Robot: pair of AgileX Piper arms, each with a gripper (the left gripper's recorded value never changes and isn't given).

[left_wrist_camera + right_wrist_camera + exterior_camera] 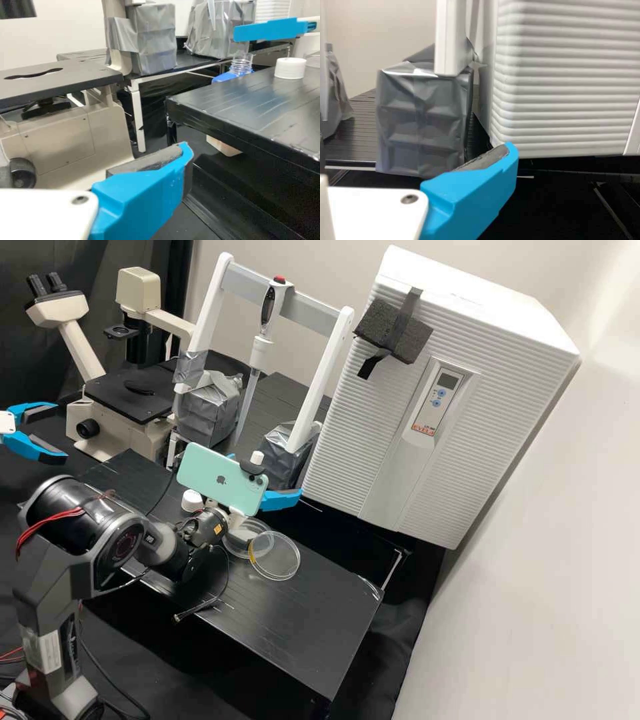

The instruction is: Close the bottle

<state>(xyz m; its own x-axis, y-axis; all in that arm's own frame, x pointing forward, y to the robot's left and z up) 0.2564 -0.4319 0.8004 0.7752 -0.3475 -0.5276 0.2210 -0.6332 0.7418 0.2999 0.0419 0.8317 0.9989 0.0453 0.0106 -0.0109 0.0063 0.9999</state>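
A small clear bottle (241, 62) stands open-mouthed at the far edge of the raised black platform (260, 107). Its white cap (290, 67) (192, 500) lies loose on the platform a short way off. My right gripper (223, 56) is open, its two blue fingers (272, 27) spread wide, with the bottle below the one seen in the left wrist view; whether they touch it I cannot tell. In the high view one right finger (280, 499) juts out past a mint phone (223, 479) on that wrist. My left gripper (60, 431) hangs open at the far left, off the platform, holding nothing.
Two clear petri dishes (270, 553) lie on the platform near the right wrist. A beige microscope (113, 393) stands behind my left gripper. A pipette stand with taped grey weights (207, 407) and a large white ribbed machine (433, 393) close off the back.
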